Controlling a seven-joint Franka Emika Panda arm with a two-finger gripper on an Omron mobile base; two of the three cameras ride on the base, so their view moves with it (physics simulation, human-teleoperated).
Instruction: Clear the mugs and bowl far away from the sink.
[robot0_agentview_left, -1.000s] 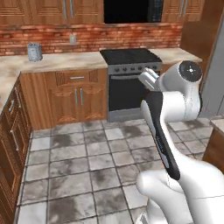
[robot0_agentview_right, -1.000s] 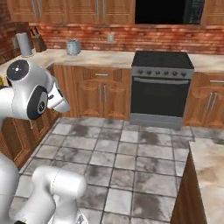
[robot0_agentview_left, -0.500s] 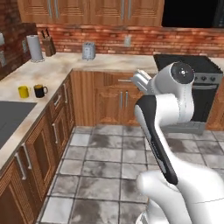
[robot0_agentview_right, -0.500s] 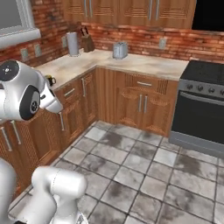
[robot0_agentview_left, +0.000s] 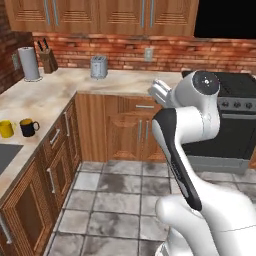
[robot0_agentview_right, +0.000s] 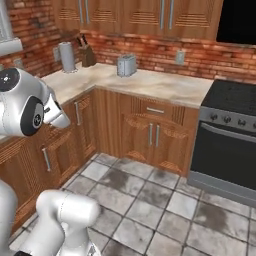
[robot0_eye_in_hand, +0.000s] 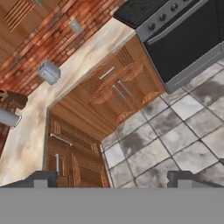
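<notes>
The L-shaped pale marbled stone counter (robot0_agentview_left: 125, 82) on brown wooden cabinets runs along the far brick wall and down the left side of the kitchen. A black oven range (robot0_agentview_left: 235, 107) stands at the far right of it. At the near left, a dark charcoal corner of the sink (robot0_agentview_left: 7, 155) is let into the counter; its basin and tap are outside the frame.

The white robot arm (robot0_agentview_left: 192, 115) is raised over the grey tiled floor (robot0_agentview_left: 115, 200), well apart from the counter. Its two-finger gripper (robot0_eye_in_hand: 111, 179) has its dark tips spread wide with nothing between them, and it looks down on cabinet fronts and floor.

Two mugs stand on the left counter, just beyond the sink. The plain bright yellow mug (robot0_agentview_left: 6, 128) is nearer the left edge, and the small black mug (robot0_agentview_left: 29, 127) is just beside it, on its right. The two do not touch.

Judgement: both mugs look rigid, light and smooth-walled, likely glazed, so a loose grip may slip. The best hold is probably across the body below the rim. The black mug's handle appears to point right. Approach from above, and take the black mug first if the gap between them is tight.

The wooden bowl is not located.
</notes>
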